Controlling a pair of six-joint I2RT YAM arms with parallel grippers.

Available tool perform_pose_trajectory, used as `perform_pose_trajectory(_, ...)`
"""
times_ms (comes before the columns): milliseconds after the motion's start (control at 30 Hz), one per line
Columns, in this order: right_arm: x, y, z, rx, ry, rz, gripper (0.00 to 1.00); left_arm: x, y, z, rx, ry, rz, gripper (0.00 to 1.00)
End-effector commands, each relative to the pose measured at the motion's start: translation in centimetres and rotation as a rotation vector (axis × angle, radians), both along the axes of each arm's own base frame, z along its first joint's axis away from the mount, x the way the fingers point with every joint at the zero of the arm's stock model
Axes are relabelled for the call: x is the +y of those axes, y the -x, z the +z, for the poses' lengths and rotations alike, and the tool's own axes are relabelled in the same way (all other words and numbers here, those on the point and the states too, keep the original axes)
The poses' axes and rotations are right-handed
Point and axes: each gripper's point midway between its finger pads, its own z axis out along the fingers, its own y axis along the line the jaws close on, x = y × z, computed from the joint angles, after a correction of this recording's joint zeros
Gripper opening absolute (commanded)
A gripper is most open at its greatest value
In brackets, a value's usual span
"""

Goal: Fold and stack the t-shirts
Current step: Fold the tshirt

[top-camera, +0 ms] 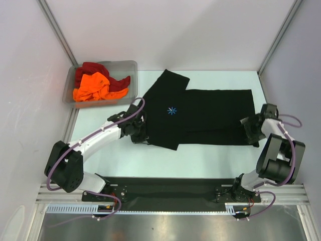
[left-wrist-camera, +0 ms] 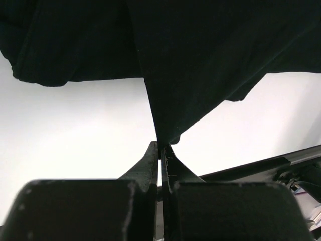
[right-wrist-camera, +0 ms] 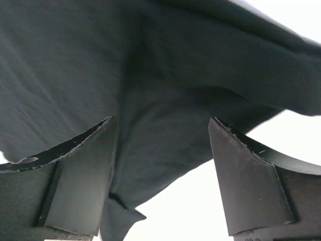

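Clear bin holds orange shirt, dark red shirt, seemingly tangled.

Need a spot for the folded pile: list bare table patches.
Bare: the near strip between black t-shirt and arm bases; the far strip beyond it, right of the bin. Crowded: shirt ends, at left pincer and right pincer.

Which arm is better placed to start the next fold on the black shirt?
Left, probably: the left gripper is shut on the black shirt at its edge; the right gripper is open, holding nothing.
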Motion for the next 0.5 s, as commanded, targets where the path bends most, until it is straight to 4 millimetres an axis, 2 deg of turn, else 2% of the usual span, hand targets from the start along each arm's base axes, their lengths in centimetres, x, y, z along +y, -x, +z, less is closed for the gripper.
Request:
perform_pose_trajectory(0, 0.8, -1.6, 1.4, -0.169, -0.125, -0.105, 0.79, -0.6, -0.8, 1.6, -0.048, -0.004, -0.012, 0.0)
perform_pose_trajectory(133, -0.1, -1.8, 1.8, -0.219, -0.11, -0.111, 0.78, -1.1, -2.0, 2.7, -0.146, -0.043, -0.054, 0.0)
perform_pose_trajectory(267, -0.6, -1.1, 1.8, -0.279, -0.142, -0.076, 0.75, -0.9, -2.8, 3.7, -0.257, -0.088, -0.11, 0.0)
perform_pose_trajectory(333, -0.7, -0.1, 1.0, -0.257, -0.151, -0.064, 0.73, -0.7, -3.0, 3.2, -0.289, -0.1, -0.132, 0.0)
perform_pose_trajectory(467, -1.7, 0.3, 1.5, -0.255, -0.129, -0.05, 0.7, -1.6, -2.9, 2.5, -0.332, -0.05, -0.173, 0.0)
